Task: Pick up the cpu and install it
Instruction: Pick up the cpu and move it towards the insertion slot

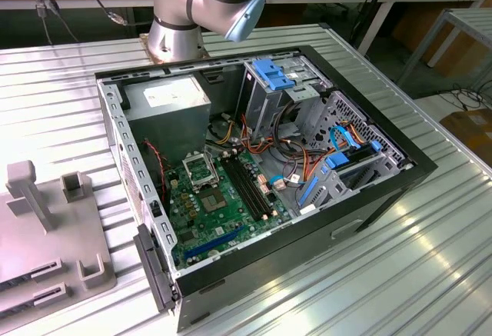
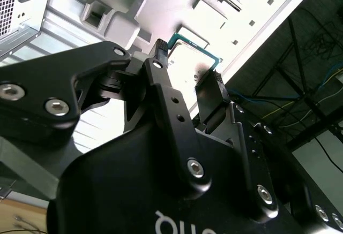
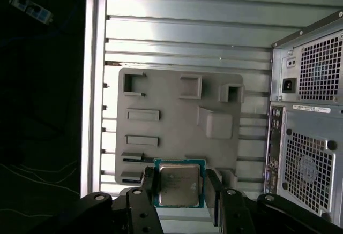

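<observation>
Black gripper (image 2: 187, 65) links crowd the foreground in both wrist views, and its two fingers (image 3: 148, 188) stand partly closed, clamped on opposite edges of the cpu (image 3: 178, 182). So the chip is not off to any side of the gripper but squarely between the pads. It is square and has no long axis to speak of. Its gripped edges run parallel to the fingers, and its silvery face with the green rim is turned flat toward the first wrist camera. The second wrist view shows the same hold from the side, one pad (image 2: 209, 92) pressed to the rim and the chip's far corner jutting past the tips. Beyond the chip lies the grey fixture (image 3: 177, 132) on the ribbed table (image 3: 187, 30). The cpu sits over the fixture's near edge, not resting there but lifted well clear. Just beside the fixture stands the case (image 3: 311, 137), its rear panel toward the first wrist camera. In the exterior view the fixture (image 1: 46, 236) lies to the view's left of the open case (image 1: 384, 190), and the socket (image 1: 201, 171) is inside on the board (image 1: 223, 213), well apart from the fixture and with the case wall between.
</observation>
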{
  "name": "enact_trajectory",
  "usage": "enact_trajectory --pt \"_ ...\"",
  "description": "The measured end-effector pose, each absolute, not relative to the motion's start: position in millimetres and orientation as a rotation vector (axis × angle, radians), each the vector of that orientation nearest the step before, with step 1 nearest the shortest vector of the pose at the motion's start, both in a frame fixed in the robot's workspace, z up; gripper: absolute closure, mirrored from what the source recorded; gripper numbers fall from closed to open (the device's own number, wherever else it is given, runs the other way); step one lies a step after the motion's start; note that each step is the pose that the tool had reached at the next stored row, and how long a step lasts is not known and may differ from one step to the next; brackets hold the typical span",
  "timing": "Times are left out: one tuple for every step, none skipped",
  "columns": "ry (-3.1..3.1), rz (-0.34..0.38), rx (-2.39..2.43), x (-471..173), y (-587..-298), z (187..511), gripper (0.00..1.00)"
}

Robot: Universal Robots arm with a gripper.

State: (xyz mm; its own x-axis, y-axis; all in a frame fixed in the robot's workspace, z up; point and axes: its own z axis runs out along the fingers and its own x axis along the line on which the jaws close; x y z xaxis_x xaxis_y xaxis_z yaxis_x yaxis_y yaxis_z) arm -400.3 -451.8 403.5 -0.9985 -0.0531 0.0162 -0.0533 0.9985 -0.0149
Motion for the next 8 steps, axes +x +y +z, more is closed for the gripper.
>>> enact_trajectory --pt "-3.125 0.024 0.083 -399.7 -451.8 403.5 0.53" --pt "-3.125 0.024 0.083 -399.1 -451.8 403.5 0.53" --pt "-3.125 0.024 0.083 -398.5 -451.8 403.5 0.53" --pt "-3.125 0.024 0.083 -397.7 -451.8 403.5 0.53" --pt "-3.125 0.024 0.083 -397.2 -451.8 403.5 0.53" --pt "-3.125 0.024 0.083 -396.4 -451.8 403.5 0.53" --pt "-3.125 0.024 0.083 -395.8 -451.8 403.5 0.53" --pt "-3.125 0.024 0.083 -395.3 -451.8 403.5 0.53"
